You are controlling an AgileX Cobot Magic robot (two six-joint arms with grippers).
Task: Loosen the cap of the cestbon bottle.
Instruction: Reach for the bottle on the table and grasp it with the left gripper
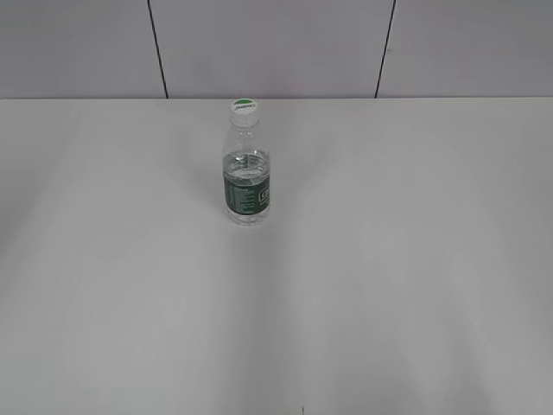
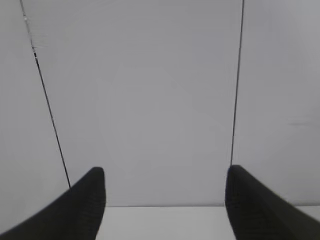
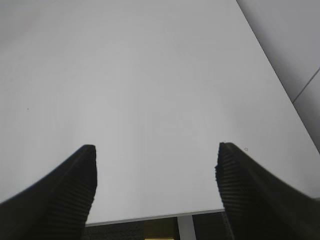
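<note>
The cestbon bottle (image 1: 246, 173) stands upright on the white table (image 1: 389, 285), toward the far edge and a touch left of centre. It is clear ribbed plastic, a slim cylinder narrowing to the neck, with a dark green label band (image 1: 247, 197) carrying white print around its lower body. The cap (image 1: 244, 107) sits on top of the bottle, small, round and white with a green patch on its face. The tabletop around the bottle is smooth and matte. Behind the bottle rises a pale panelled wall (image 1: 276, 43) split by thin dark seams.

Only the exterior view shows the bottle; neither wrist camera catches it, and the exterior view shows no arm. The left wrist view has the left gripper (image 2: 165, 200) spread wide with nothing between its dark, finely ridged fingers (image 2: 80, 210), facing the same panelled wall over a strip of table edge. The right wrist view looks down across bare tabletop, and the right gripper (image 3: 156, 185) is likewise well open and empty, its black fingers (image 3: 250, 195) clearly grooved. Nothing stands between either gripper and the surface ahead.
</note>
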